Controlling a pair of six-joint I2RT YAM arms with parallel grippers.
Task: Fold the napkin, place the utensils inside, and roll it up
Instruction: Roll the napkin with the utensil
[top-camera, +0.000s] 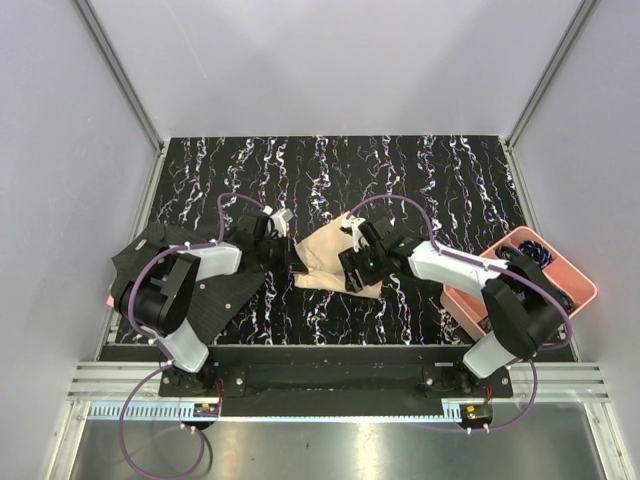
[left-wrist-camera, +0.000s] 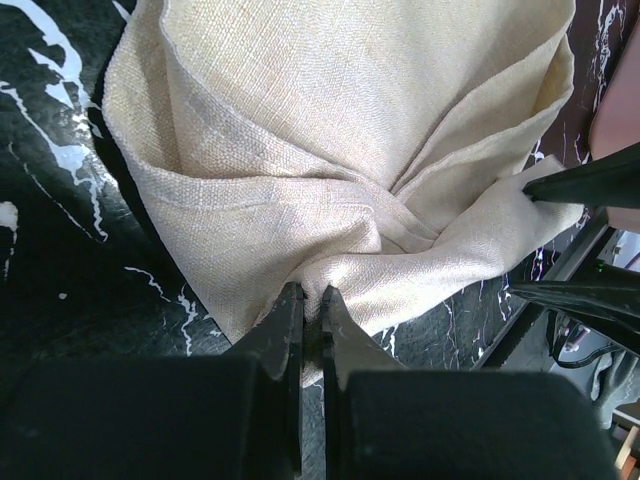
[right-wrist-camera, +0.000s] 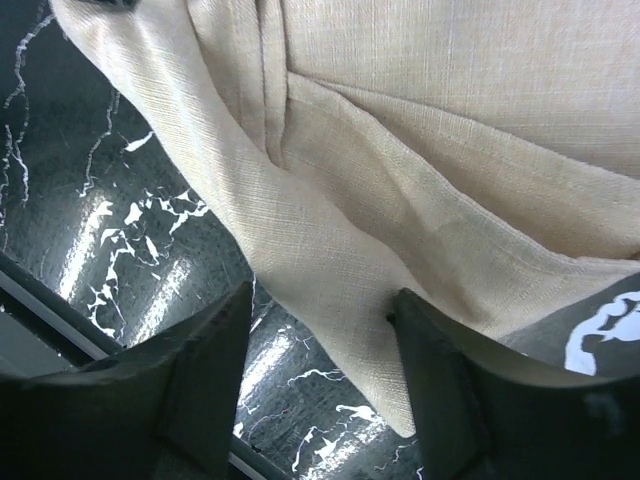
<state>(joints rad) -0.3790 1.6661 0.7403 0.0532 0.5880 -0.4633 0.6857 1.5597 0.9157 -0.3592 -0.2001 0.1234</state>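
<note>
Cloth is the whole problem here: the large plain beige woven napkin (top-camera: 328, 262) lies bunched in the middle of the black, white-veined table (top-camera: 420, 180), between my two arms. It is folded over itself into several loose layers, with creases running to one gathered point. My left gripper (left-wrist-camera: 312, 296) is pinched together on that gathered point, and the weave puckers right at the jaw tips, so I judge it has a real hold on a corner or fold of the napkin. My right gripper (right-wrist-camera: 320, 312) stands with its jaws well apart, straddling a folded edge on the napkin's opposite side. The cloth lies between the fingers but neither one presses it, so nothing is held there. I expect this napkin to be light and entirely limp: it will sag, drag on the table and let its layers slide over one another, and a pinch on one layer would peel it off the rest. It is not fragile, and the coarse weave should give good friction. The sensible hold for my right side is a corner or hem, taking every layer at once, well apart from the left pinch so the cloth can be drawn taut. I cannot see the utensils in any view. A pink plastic tray (top-camera: 570, 268) sits at the right and a black dotted mat (top-camera: 232, 298) at the left.
</note>
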